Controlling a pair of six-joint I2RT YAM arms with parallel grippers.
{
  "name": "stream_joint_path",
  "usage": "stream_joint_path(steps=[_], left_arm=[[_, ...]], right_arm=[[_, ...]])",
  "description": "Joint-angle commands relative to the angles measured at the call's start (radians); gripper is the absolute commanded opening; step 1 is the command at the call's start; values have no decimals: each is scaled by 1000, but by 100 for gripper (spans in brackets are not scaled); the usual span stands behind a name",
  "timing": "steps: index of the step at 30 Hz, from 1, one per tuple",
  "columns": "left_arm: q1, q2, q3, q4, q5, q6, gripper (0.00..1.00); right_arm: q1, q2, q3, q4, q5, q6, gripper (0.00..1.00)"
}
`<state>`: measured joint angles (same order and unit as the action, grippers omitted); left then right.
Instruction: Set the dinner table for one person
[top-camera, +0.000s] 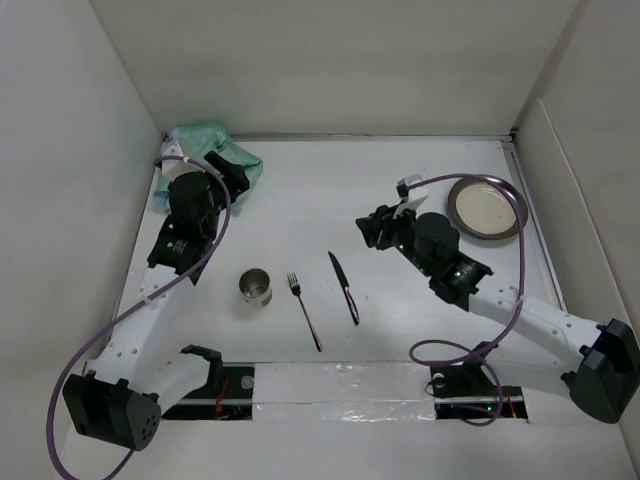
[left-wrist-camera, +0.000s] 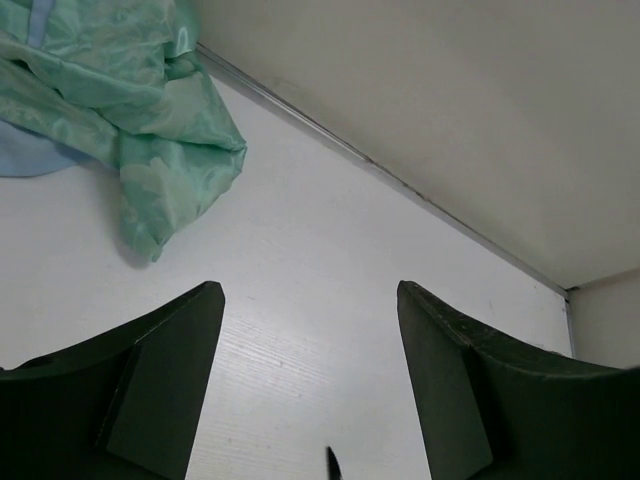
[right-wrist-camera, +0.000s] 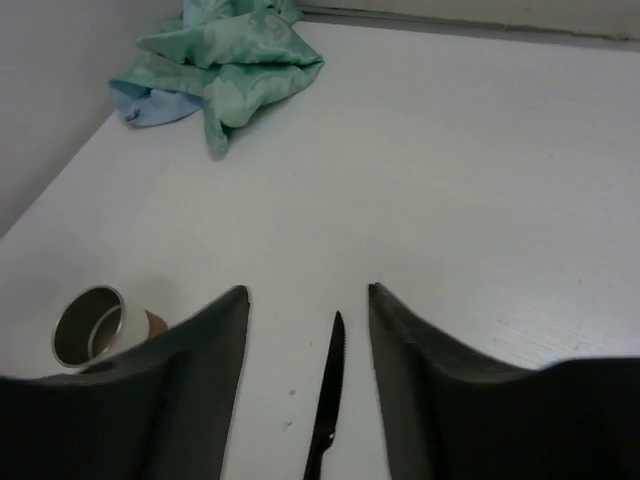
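Note:
On the white dinner table (top-camera: 300, 200) lie a black knife (top-camera: 344, 287) and a fork (top-camera: 304, 311), side by side near the front middle. Left of the fork stands a metal cup (top-camera: 256, 287). A round plate (top-camera: 486, 208) rests at the back right. My right gripper (top-camera: 372, 228) hangs open just right of the knife's tip; in its wrist view the knife (right-wrist-camera: 330, 400) shows between the open fingers (right-wrist-camera: 220, 340). My left gripper (top-camera: 230, 172) is open and empty beside the green cloth (top-camera: 215, 148), with the cloth (left-wrist-camera: 150, 110) at its upper left.
White walls close in the table at the back and both sides. The crumpled green cloth (right-wrist-camera: 225, 65) fills the back left corner. The cup (right-wrist-camera: 88, 326) shows left of my right fingers. Cables loop beside both arm bases at the near edge.

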<state>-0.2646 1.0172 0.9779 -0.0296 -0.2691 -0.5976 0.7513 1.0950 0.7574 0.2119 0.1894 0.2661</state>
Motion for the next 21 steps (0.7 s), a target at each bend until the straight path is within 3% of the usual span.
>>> stream_joint_path(steps=[1,2,3,4,5,6,8,9,12,13,14,15,18,21], left_arm=[[2,-22,-12,103,-13,-56,67],[2,-11,-8,109,-30,-63,65],[2,12,-1,129,-44,-76,57],[2,24,1,146,-53,-86,53],[14,46,7,154,-79,-90,47],[24,93,42,146,-91,-91,23],[51,151,88,128,-105,-94,5],[92,211,135,113,-99,-94,0],[209,332,214,88,-36,-113,0],[240,359,231,85,-1,-116,2],[269,391,249,79,58,-128,11],[293,450,287,51,85,-130,28],[320,556,358,7,41,-102,63],[320,651,409,-15,-7,-96,68]], right_arm=[[-6,-15,-12,107,-13,21,43],[-15,-11,-12,109,-22,22,29],[-15,-9,-7,101,-36,21,5],[-15,-7,-1,90,-36,18,0],[-15,-6,6,75,-38,18,0],[-15,-1,3,80,-31,16,0],[-15,5,5,78,-38,12,0],[-15,0,5,73,-39,12,0],[-15,-9,-15,93,-25,12,0],[-15,-7,-18,104,-28,9,0],[-15,-7,-15,95,-33,10,0],[-15,-4,-10,89,-37,7,0],[-15,5,-12,95,-36,4,0],[-24,34,-1,89,-53,-2,0]])
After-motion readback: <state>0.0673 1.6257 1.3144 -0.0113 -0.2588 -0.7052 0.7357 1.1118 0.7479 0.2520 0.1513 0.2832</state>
